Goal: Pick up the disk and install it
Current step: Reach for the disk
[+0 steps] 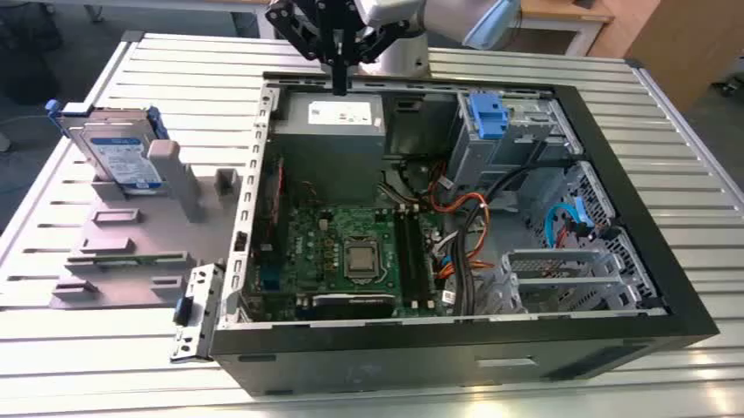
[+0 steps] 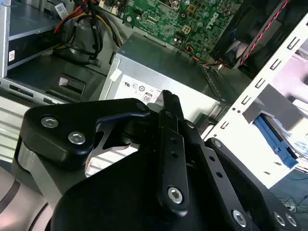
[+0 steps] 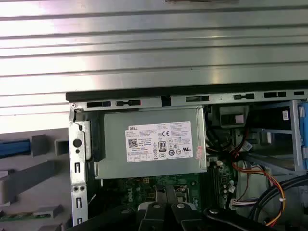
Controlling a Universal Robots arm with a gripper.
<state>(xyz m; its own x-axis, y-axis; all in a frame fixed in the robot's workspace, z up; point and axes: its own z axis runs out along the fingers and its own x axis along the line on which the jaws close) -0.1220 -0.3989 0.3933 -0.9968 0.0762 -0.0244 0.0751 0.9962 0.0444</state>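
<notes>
disk (image 1: 120,155): on edge in grey holder (image 1: 174,218) on the table (image 1: 174,61), at the exterior view's left, outside the case (image 1: 686,305). Probably propped upright so its edges are reachable.
gripper (image 1: 340,87): fingers pressed together, nothing in them. Hangs above PSU (image 1: 337,131), well apart from disk.
case: on its side, panel off, so the inside is open from above. Holds PSU, motherboard (image 1: 348,252), cables (image 1: 463,213), bay (image 1: 511,144) with blue bracket (image 1: 486,117).

Open air above the disk (image 1: 120,157); cables (image 1: 461,209) crowd the drive bay (image 1: 529,132).
</notes>
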